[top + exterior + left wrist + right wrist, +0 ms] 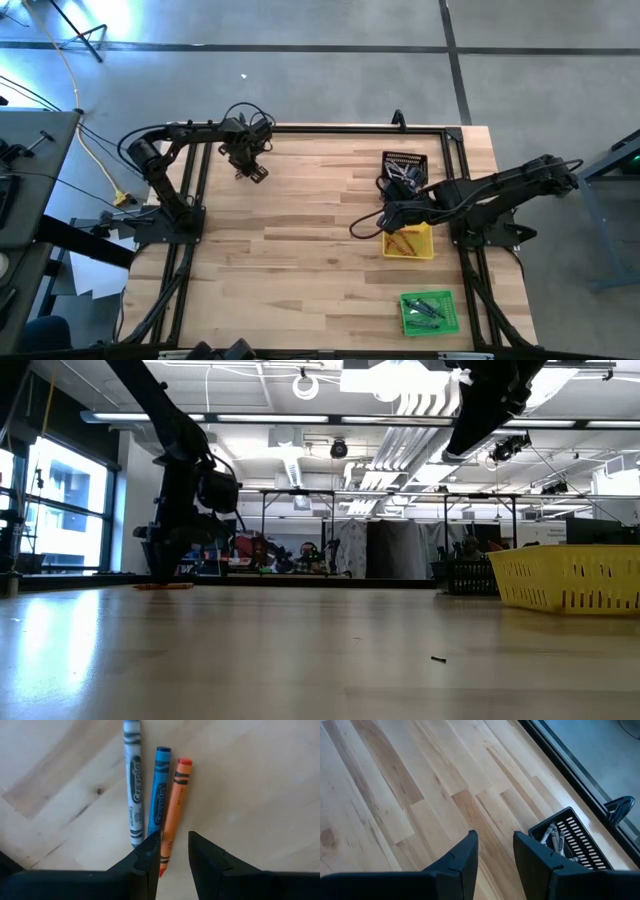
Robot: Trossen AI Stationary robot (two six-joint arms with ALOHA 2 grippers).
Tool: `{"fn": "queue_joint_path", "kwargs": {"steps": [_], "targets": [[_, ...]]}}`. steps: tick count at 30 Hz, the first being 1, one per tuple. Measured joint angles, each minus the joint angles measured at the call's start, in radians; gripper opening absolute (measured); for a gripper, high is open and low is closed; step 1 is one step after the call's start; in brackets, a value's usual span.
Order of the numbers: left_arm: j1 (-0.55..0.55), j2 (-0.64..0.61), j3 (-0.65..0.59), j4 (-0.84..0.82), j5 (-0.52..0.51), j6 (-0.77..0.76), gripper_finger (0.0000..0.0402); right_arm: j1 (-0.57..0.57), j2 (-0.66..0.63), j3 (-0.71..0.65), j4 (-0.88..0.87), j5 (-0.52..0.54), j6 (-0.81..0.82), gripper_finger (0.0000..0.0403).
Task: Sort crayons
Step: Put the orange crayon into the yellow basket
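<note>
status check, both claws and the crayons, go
Left claw open, low over three crayons. Right claw open, empty, above table near black tray. Nothing blocking.

- The floor [330, 60] around the table is grey concrete with dark seams.
- A grey bench [30, 180] stands at the left of the table, with a yellow cable [85, 150] beside it.
- In the low view, a large window [60, 510] at the left gives daylight.
- The ceiling [330, 400] is white, with pipes and long lamps.
- Far behind, dark frames [300, 520] and tables stand in the room.
- The wooden table [300, 650] reflects the light.
</note>
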Motion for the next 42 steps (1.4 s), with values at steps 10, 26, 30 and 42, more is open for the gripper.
{"fn": "queue_joint_path", "kwargs": {"steps": [10,26,30,42], "targets": [[-0.007,0.060,0.005,-0.016,0.033,0.000,0.0087,0.000,0.000,0.000,0.000,-0.010,0.000,0.0117],[-0.067,0.064,0.003,-0.044,0.031,-0.036,0.0008,0.000,0.000,0.000,0.000,-0.032,0.000,0.0117],[-0.101,0.065,0.003,-0.054,0.028,-0.045,0.0005,0.000,0.000,0.000,0.000,-0.053,0.002,0.0117],[-0.185,0.022,0.012,-0.058,0.123,-0.080,0.0000,0.000,0.001,0.000,-0.001,-0.146,0.006,0.0117]]}}
